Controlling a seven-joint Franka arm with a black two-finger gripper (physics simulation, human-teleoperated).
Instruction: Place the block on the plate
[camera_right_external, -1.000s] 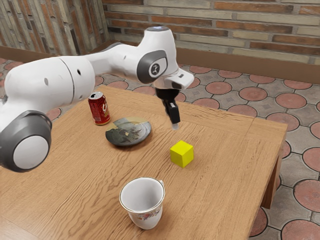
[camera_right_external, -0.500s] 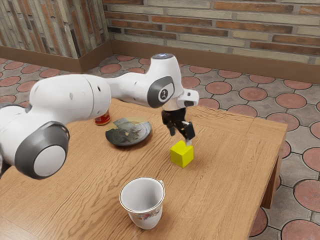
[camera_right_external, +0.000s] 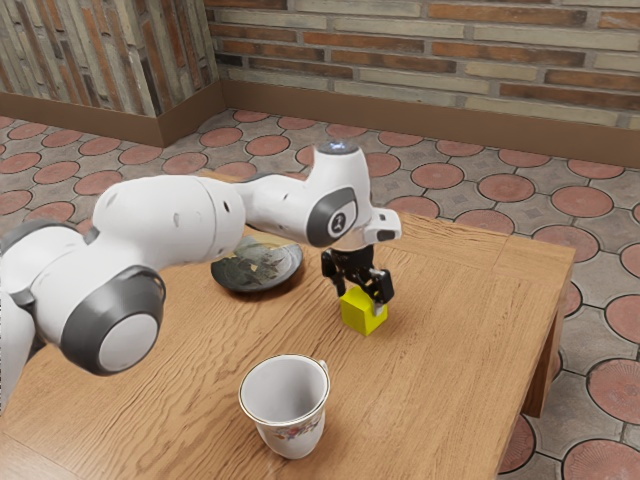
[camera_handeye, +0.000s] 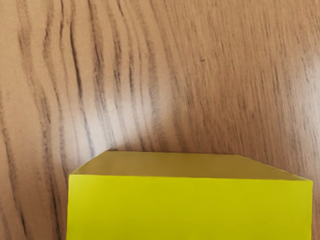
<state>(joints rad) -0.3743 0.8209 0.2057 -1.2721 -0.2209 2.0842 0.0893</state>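
in the exterior view, my gripper (camera_right_external: 360, 301) straddles the yellow block (camera_right_external: 358, 314) on the table (camera_right_external: 450, 330), its 2 jaws spread. i should centre, squeeze evenly, then lift clear before crossing to the plate (camera_right_external: 256, 272). the arm's logo (camera_right_external: 339, 222) is too small to read. in the wrist view, the block's 2 visible faces carry no writing.

Exterior view: open desk (camera_right_external: 460, 320) right of block (camera_right_external: 356, 316); slim passage left, between block and plate (camera_right_external: 255, 290). Cup (camera_right_external: 290, 430) obstructs near-left approach.
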